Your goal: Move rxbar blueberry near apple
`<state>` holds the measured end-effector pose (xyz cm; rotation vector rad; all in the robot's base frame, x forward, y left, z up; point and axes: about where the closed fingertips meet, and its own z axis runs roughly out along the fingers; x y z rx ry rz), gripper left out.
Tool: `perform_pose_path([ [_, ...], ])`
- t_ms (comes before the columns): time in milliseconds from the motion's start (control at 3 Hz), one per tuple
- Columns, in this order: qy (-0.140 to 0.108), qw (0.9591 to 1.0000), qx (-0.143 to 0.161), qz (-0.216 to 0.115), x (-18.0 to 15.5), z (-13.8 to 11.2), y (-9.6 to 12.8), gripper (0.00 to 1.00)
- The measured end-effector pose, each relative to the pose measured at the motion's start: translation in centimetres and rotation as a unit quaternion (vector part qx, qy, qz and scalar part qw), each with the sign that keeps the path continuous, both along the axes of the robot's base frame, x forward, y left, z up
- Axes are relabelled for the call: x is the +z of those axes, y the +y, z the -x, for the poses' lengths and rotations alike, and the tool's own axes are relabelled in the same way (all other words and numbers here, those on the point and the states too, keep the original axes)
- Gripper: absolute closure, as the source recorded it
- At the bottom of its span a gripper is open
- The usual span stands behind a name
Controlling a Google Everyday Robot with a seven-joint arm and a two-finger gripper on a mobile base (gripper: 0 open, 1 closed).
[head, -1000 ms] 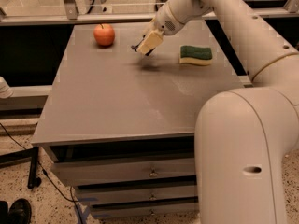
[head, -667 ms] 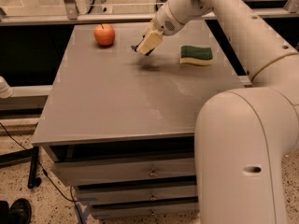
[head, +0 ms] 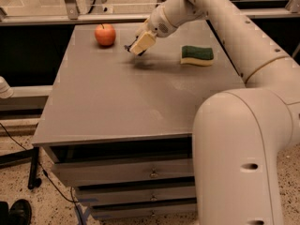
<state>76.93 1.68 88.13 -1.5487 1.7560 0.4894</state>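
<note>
Camera view looks down on a flat grey metal table (head: pixel 117 107) with drawers (head: pixel 122 172) stacked under its front edge. At far left, on the speckled floor, lies a black cable (head: pixel 51 184). On the table top, close to the far edge and toward the left side, sits the small round red-orange apple (head: pixel 105 34), upright with its stem up. Just right of it, near but apart, the cream-coloured gripper (head: pixel 137 46) hangs tilted low over the surface, its shadow falling on the table just beneath. It is closed. The rxbar blueberry does not show plainly: only a dark sliver sits at the gripper's tip, and what that is cannot be told. Further right, well apart from the gripper, a green-and-yellow rectangular sponge (head: pixel 197 55) lies flat near the table's right edge. The thick white robot arm (head: pixel 243 125) crosses the right side and covers the front right corner. A broad stretch of grey top runs from the gripper forward to the front edge.
</note>
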Motion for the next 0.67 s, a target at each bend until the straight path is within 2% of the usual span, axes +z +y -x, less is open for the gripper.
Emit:
perform_pose_path([
  [667,-0.027,0.9985,0.022,-0.042,0.6,-2.7,5.5,1.00],
])
